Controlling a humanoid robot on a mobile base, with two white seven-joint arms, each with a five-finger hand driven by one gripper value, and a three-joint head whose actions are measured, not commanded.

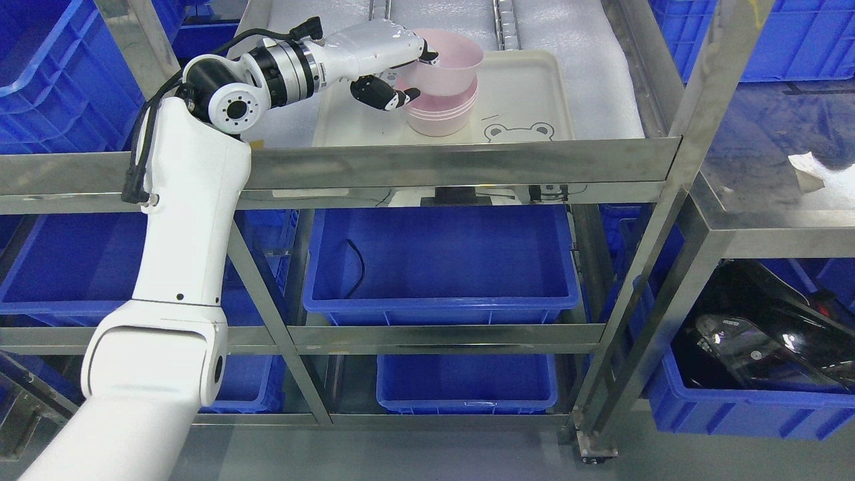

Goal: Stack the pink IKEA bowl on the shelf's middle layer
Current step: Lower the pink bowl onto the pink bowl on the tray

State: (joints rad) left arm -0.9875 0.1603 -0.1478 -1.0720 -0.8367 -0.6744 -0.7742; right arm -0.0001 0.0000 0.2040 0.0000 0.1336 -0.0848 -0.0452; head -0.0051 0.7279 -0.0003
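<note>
Head view, single frame. A metal shelf unit (461, 167) is seen from above and in front, with steel rails and uprights crossing the picture. On its upper visible layer a cream tray (534, 87), printed with a bear outline at its near edge, is laid on white padding. A stack of pink bowls (444, 117) is set on the middle of the tray. A further pink bowl (449, 67) is held at the top of that stack, slightly tilted and raised at its left; whether it is fully seated in the bowl beneath cannot be told. The left hand (394, 63) is brought in from the lower left on a long white arm, bent at the elbow and passed over the front rail. The bowl's left rim is pinched by this hand: a dark-tipped finger (431, 57) is hooked over the rim from above, and the other dark fingers are curled against the outer wall lower down. The right hand is not shown anywhere in the view. Beneath the tray's layer a large blue bin (441, 267) is placed, with a thin black cable lying inside it; a smaller blue crate (466, 384) is set on the level below. More blue crates are ranged to the left and behind. At lower right a blue crate (755, 407) is filled with a glossy black object.
</note>
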